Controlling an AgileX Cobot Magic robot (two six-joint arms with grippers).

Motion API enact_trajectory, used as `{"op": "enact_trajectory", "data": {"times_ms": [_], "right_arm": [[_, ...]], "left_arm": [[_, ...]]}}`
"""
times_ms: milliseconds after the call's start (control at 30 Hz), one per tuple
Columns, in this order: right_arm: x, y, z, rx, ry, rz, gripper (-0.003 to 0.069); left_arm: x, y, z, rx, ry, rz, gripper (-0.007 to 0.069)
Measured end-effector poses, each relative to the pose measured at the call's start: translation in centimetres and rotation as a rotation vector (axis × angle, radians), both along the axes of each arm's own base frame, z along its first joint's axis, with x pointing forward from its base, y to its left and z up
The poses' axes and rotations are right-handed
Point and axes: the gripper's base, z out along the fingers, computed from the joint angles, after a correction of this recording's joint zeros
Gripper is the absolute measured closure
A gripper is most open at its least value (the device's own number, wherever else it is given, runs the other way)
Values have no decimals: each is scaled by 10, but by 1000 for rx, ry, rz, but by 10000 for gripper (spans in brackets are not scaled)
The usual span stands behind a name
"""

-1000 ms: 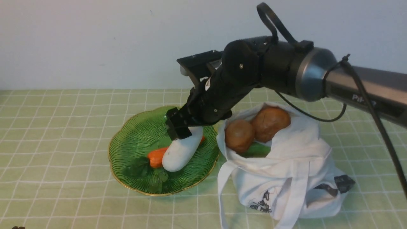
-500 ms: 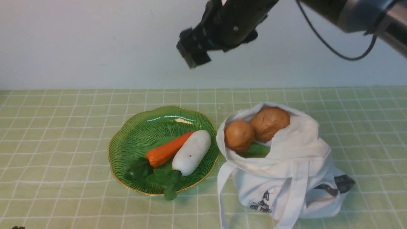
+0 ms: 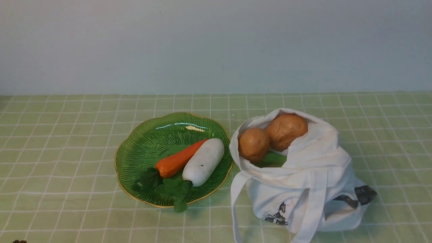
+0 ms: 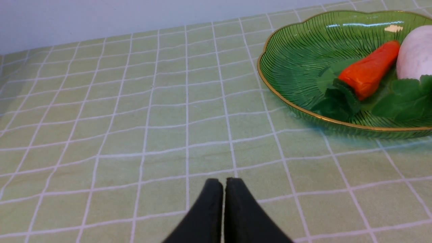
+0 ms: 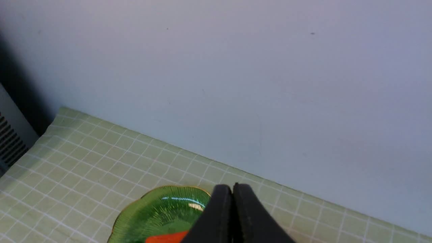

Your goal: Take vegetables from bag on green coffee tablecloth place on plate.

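A white radish (image 3: 203, 162) with dark leaves lies on the green gold-rimmed plate (image 3: 141, 141) beside an orange carrot (image 3: 177, 158). Two brown potatoes (image 3: 253, 143) (image 3: 286, 130) sit in the open mouth of the white bag (image 3: 303, 189), right of the plate on the green checked tablecloth (image 3: 67, 135). Neither arm shows in the front view. My left gripper (image 4: 224, 182) is shut and empty, low over bare cloth short of the plate (image 4: 297, 60). My right gripper (image 5: 232, 187) is shut and empty, high above the plate (image 5: 158, 212), facing the wall.
A pale wall (image 3: 216, 44) runs along the back edge of the cloth. The bag's long straps (image 3: 236, 202) trail toward the front edge. A dark vented panel (image 5: 10, 135) stands past the cloth's far corner in the right wrist view.
My right gripper let go of the radish on the plate, rose up and out of the front view, and shut. The radish settled beside the carrot.
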Motion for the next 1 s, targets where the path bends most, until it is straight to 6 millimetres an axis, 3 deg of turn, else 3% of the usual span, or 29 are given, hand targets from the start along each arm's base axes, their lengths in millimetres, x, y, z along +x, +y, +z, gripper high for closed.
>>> {"op": "enact_trajectory", "data": {"times_ms": [67, 200, 300, 333, 367, 400, 500, 633, 833, 1000], "right_arm": [[-23, -21, -13, 10, 9, -33, 671], [-71, -60, -58, 92, -50, -50, 672], [-102, -80, -102, 236, -224, -3, 672], [-103, -81, -103, 254, -254, 5, 672], [-116, -88, -129, 325, -356, 37, 672], [-116, -88, -128, 333, -372, 41, 672], [-130, -93, -172, 431, -539, 97, 672], [-135, -93, -199, 452, -623, 130, 672], [-131, -89, -220, 436, -626, 142, 672], [-131, -89, -221, 416, -640, 141, 672]], "left_arm": [[0, 0, 0, 0, 0, 0, 629], [0, 0, 0, 0, 0, 0, 629], [0, 0, 0, 0, 0, 0, 629], [0, 0, 0, 0, 0, 0, 629], [0, 0, 0, 0, 0, 0, 629], [0, 0, 0, 0, 0, 0, 629], [0, 0, 0, 0, 0, 0, 629], [0, 0, 0, 0, 0, 0, 629], [0, 0, 0, 0, 0, 0, 629], [0, 0, 0, 0, 0, 0, 629]]}}
